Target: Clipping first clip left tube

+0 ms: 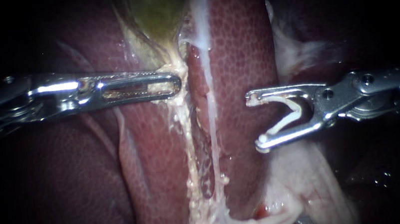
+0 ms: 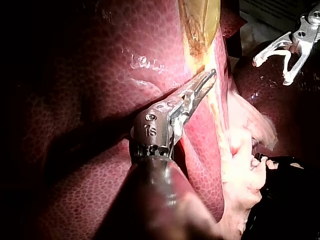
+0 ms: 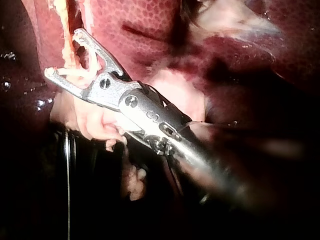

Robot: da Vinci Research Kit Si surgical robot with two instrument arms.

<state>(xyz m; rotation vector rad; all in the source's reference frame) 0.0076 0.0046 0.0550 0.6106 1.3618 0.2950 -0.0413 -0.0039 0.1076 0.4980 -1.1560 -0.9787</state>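
My left instrument (image 1: 175,83) comes in level, its slotted jaws shut on pale tissue at the neck of the green gallbladder (image 1: 158,6). Two strands run down from there over the liver (image 1: 238,47): the yellowish left tube (image 1: 188,143) and the whitish right tube (image 1: 210,101). My right instrument (image 1: 254,123) hangs to the right of both tubes, touching neither. Its jaws stand wide apart and hold an open white clip (image 1: 288,114), one leg along each jaw. The right wrist view shows the same clip (image 3: 82,72) in the jaws, with the tubes ahead of them.
Pale fatty tissue (image 1: 300,196) spreads below my right instrument, and a small red spot (image 1: 260,212) lies in it. More whitish tissue (image 1: 293,51) sits above the right shaft. Dark liver (image 1: 58,193) fills the left side.
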